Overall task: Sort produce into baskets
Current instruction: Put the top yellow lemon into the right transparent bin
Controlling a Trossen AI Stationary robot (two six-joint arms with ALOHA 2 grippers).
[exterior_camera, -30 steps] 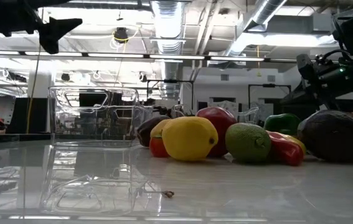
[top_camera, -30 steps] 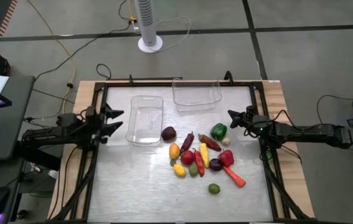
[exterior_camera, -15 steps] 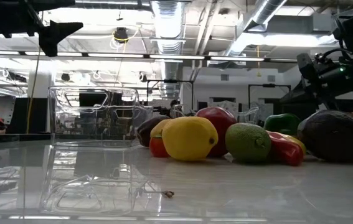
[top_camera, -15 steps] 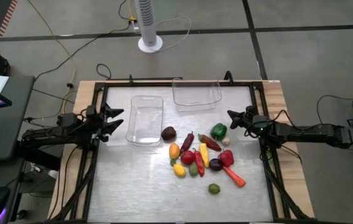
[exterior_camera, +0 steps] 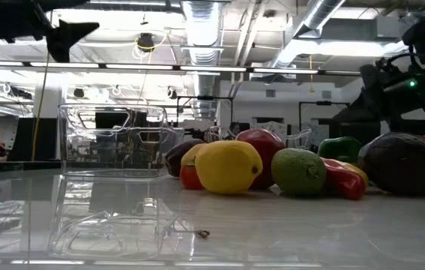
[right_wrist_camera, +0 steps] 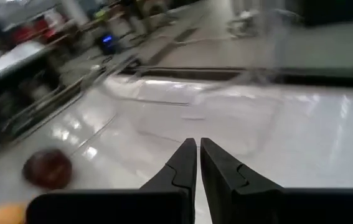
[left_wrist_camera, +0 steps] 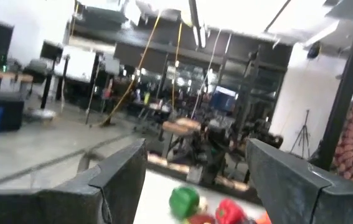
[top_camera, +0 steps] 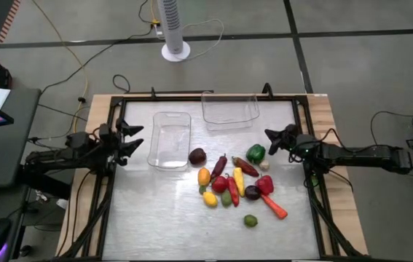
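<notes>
The produce lies in a pile right of the table's middle: a dark purple round piece, a green pepper, a carrot, a lime, a lemon. One clear basket stands left of the pile and a second stands at the far edge. My left gripper hovers open at the left side, beside the first basket. My right gripper is shut and empty, just right of the green pepper. The left wrist view shows the pepper between my open fingers.
Black frame rails run along the table's left and right sides. Bare tabletop lies near and left of the pile. The right wrist view shows the far basket and the purple piece ahead.
My right gripper has edged a little toward the green pepper. The produce and both baskets have stayed where they were.
</notes>
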